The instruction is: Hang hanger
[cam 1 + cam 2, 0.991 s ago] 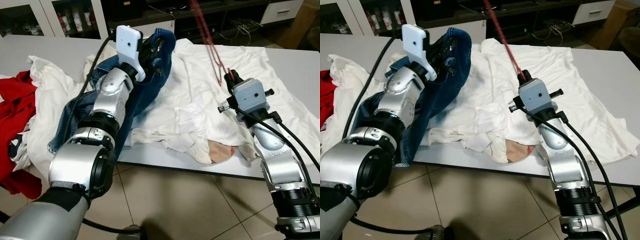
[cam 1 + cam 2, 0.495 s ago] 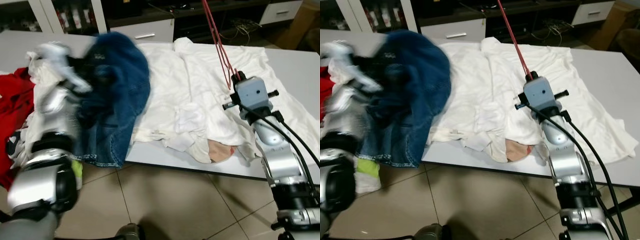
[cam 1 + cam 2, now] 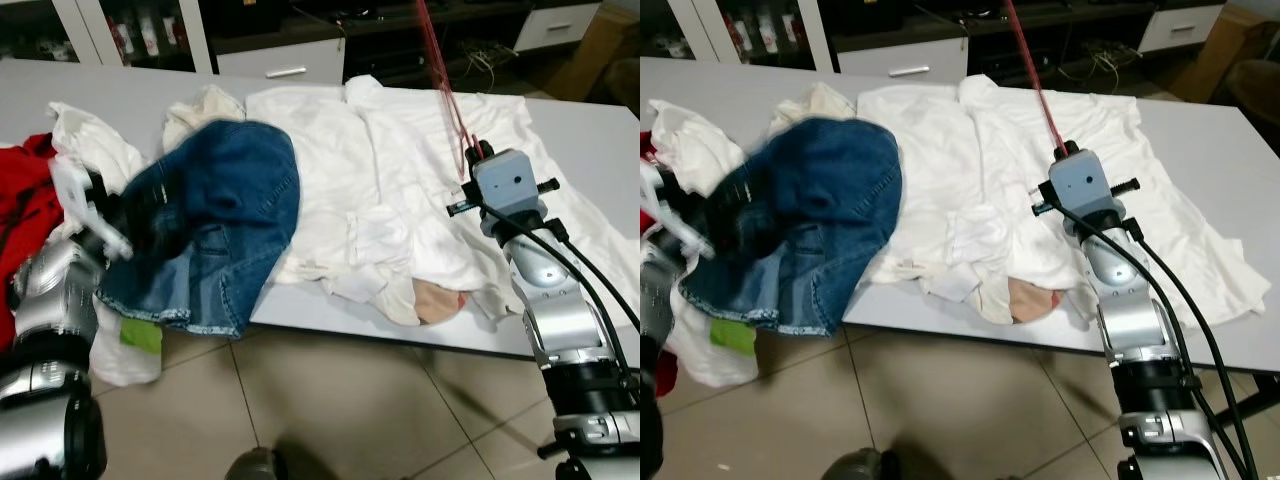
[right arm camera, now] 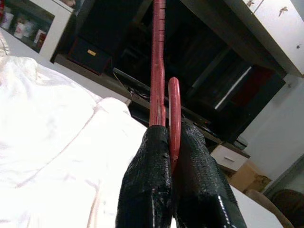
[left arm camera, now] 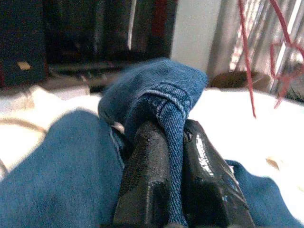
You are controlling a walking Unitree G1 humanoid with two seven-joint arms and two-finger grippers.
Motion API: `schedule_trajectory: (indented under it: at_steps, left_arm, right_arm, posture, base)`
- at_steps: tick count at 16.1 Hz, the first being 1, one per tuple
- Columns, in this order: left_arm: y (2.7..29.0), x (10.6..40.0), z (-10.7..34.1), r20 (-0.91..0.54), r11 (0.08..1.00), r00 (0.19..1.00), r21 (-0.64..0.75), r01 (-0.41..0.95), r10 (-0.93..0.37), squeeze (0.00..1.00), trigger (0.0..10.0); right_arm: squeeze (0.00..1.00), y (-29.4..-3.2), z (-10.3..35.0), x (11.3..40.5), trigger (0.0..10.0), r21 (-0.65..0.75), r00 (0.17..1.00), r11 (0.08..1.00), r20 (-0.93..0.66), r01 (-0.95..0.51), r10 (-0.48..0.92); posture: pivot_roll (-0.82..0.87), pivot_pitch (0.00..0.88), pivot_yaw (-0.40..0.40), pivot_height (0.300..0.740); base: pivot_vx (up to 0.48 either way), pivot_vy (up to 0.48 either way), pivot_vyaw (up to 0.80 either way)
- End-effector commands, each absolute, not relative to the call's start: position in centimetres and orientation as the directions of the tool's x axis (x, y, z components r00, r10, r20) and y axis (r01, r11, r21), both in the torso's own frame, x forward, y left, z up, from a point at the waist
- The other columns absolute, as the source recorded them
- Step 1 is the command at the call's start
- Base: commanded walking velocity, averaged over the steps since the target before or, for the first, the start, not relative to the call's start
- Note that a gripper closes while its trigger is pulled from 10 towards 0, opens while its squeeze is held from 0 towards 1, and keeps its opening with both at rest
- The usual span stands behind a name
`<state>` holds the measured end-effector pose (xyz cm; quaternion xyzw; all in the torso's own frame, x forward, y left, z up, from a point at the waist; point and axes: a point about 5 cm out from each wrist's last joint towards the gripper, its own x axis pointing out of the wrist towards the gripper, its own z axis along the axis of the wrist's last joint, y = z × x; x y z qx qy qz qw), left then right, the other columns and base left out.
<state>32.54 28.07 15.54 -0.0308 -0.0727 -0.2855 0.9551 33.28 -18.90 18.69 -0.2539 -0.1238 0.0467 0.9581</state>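
Right arm point(image 3: 1130, 320) extends over the bench point(image 3: 1200, 130) edge; its claw point(image 3: 1068, 152) grips a red hanger point(image 3: 1032, 72) above white garments point(image 3: 970, 170). Blue jeans point(image 3: 810, 215) drape off the bench's left side

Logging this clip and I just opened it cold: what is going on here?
A humanoid robot stands at a grey table strewn with laundry. Its right claw is shut on a red hanger, held up over a spread white shirt. Its left claw grips a fold of blue jeans, which lie heaped at the table's left edge beside a red garment. Nothing is on the hanger yet.
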Motion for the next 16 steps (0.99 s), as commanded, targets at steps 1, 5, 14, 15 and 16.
schedule_trajectory:
  at_steps: [1,5,14,15,16]
  left_arm:
    - [28.2,31.9,14.3,0.033,0.811,0.811,0.024,0.584,-0.585,0.0,0.0]
    - [28.0,31.4,12.8,-0.057,0.805,0.805,0.032,0.592,-0.59,0.0,0.0]
    - [28.0,31.4,12.8,-0.057,0.805,0.805,0.032,0.592,-0.59,0.0,0.0]
    - [28.0,31.4,12.8,-0.057,0.805,0.805,0.032,0.592,-0.59,0.0,0.0]
    - [28.0,31.4,12.8,-0.057,0.805,0.805,0.032,0.592,-0.59,0.0,0.0]
  right_arm:
    - [0.0,-19.2,18.8,33.4,10.0,-0.493,0.967,0.87,0.216,-0.012,0.136]
    - [0.0,-19.2,18.8,33.4,10.0,-0.491,0.967,0.871,0.218,-0.011,0.135]
    - [0.0,-19.2,18.8,33.4,10.0,-0.491,0.967,0.871,0.218,-0.011,0.135]
    - [0.0,-19.2,18.8,33.4,10.0,-0.491,0.967,0.871,0.218,-0.011,0.135]
    - [0.0,-19.2,18.8,33.4,10.0,-0.491,0.967,0.871,0.218,-0.011,0.135]
  posture:
    - [0.14,0.013,0.01,0.74]
    - [0.14,0.011,0.013,0.74]
    - [0.14,0.011,0.013,0.74]
    - [0.14,0.011,0.013,0.74]
    - [0.14,0.011,0.013,0.74]
  base:
    - [0.0,0.0,0.0]
    - [0.0,0.0,0.0]
    - [0.0,0.0,0.0]
    - [0.0,0.0,0.0]
    - [0.0,0.0,0.0]
